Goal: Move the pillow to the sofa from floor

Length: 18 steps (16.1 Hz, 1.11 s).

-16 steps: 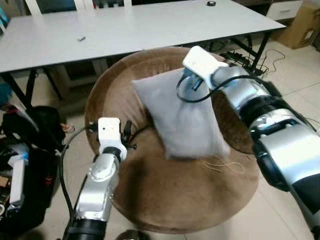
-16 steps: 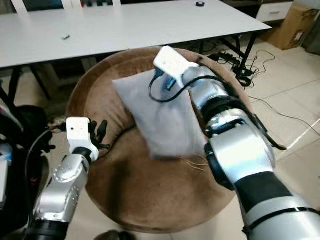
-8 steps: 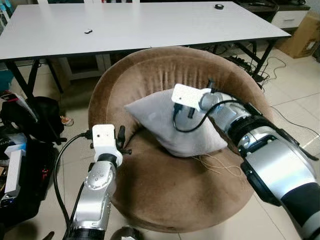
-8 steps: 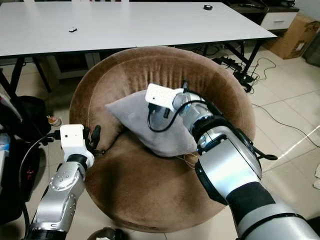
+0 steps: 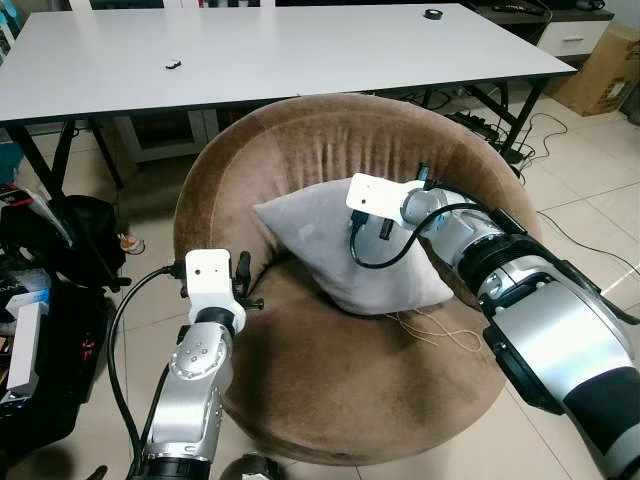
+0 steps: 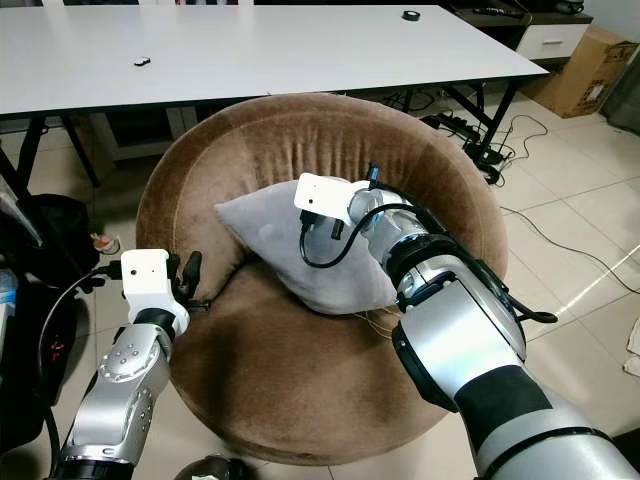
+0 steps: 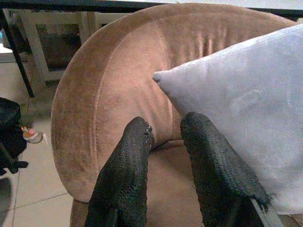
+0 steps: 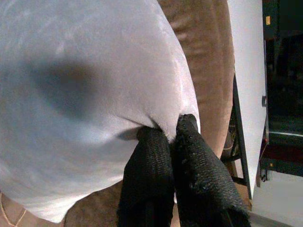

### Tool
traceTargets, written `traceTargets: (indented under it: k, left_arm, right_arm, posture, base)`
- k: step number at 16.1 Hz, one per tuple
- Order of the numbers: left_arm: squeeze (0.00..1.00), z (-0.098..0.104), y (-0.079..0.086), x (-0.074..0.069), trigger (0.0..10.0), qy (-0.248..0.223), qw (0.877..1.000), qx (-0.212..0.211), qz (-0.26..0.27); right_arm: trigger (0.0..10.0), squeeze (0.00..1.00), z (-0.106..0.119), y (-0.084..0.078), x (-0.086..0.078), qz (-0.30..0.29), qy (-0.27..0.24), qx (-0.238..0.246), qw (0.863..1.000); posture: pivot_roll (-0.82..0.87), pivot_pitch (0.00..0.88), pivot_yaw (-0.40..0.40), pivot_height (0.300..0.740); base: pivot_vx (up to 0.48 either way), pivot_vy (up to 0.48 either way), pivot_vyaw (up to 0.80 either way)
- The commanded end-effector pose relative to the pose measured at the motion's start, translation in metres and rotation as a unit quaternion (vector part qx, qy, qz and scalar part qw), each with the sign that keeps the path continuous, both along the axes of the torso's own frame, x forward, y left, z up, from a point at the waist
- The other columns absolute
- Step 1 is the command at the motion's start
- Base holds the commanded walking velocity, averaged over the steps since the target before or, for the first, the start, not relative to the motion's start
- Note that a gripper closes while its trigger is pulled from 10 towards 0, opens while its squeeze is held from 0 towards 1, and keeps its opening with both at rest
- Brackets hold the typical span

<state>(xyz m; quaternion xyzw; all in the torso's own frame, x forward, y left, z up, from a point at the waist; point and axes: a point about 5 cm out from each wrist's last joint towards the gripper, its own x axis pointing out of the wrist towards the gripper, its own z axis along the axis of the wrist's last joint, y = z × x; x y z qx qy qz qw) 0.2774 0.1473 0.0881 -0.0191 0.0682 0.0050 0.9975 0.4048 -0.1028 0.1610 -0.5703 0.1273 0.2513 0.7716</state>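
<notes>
A grey pillow [image 5: 315, 240] lies tilted on the seat of a round brown sofa chair [image 5: 330, 400], leaning toward its backrest. My right gripper [image 8: 171, 130] is shut on the pillow's [image 8: 94, 71] upper edge, the cloth pinched between both black fingers. From the head, its white wrist camera [image 5: 372, 197] covers the fingers. My left gripper [image 7: 165, 124] is open with nothing between its fingers, hovering by the sofa's left rim [image 7: 94, 104]. It is just short of the pillow's left corner [image 7: 161, 78].
A long white table [image 5: 280, 50] stands right behind the sofa, with a small dark object [image 5: 174, 65] and a tape roll [image 5: 433, 14] on it. A black bag [image 5: 70, 235] sits on the floor at left. Cables [image 5: 500, 110] and a cardboard box [image 5: 610, 55] are at right.
One second ago the right gripper held the pillow higher and upright; it has come down onto the seat. The head view has shifted. Little has moved in the last half second.
</notes>
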Motion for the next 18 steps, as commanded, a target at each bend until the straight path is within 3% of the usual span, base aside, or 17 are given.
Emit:
traceTargets:
  k: [1, 2, 3, 17, 18]
  left_arm:
    - [0.00, 0.0020, -0.0018, -0.0007, 10.0, -0.003, 1.000, 0.005, 0.001]
    - [0.00, 0.0019, -0.0014, -0.0007, 10.0, -0.003, 1.000, 0.006, 0.002]
    - [0.00, 0.0021, -0.0008, -0.0011, 10.0, -0.003, 1.000, 0.006, 0.003]
    - [0.00, -0.0003, -0.0021, -0.0036, 10.0, 0.002, 1.000, 0.005, 0.005]
    - [0.00, -0.0004, -0.0022, -0.0037, 10.0, 0.002, 1.000, 0.004, 0.005]
  right_arm:
    - [10.0, 0.00, -0.0056, -0.0077, -0.0013, -0.008, 0.005, -0.011, 1.000]
    - [9.3, 0.00, -0.0065, -0.0072, -0.0016, -0.005, 0.005, -0.015, 1.000]
    - [0.0, 0.00, -0.0070, -0.0061, -0.0020, -0.003, 0.006, -0.013, 1.000]
    - [0.0, 0.00, -0.0121, -0.0124, -0.0031, -0.014, 0.003, -0.026, 1.000]
    - [10.0, 1.00, -0.0117, -0.0128, -0.0028, -0.015, -0.001, -0.028, 0.999]
  posture:
    - [0.02, 0.000, -0.091, 0.740]
    - [0.02, 0.000, -0.091, 0.740]
    - [0.02, 0.000, -0.091, 0.740]
    - [0.02, 0.000, -0.094, 0.740]
    - [0.02, 0.000, -0.094, 0.740]
  base:
    - [0.000, 0.000, 0.00]
    - [0.000, 0.000, 0.00]
    - [0.000, 0.000, 0.00]
    - [0.000, 0.000, 0.00]
    - [0.000, 0.000, 0.00]
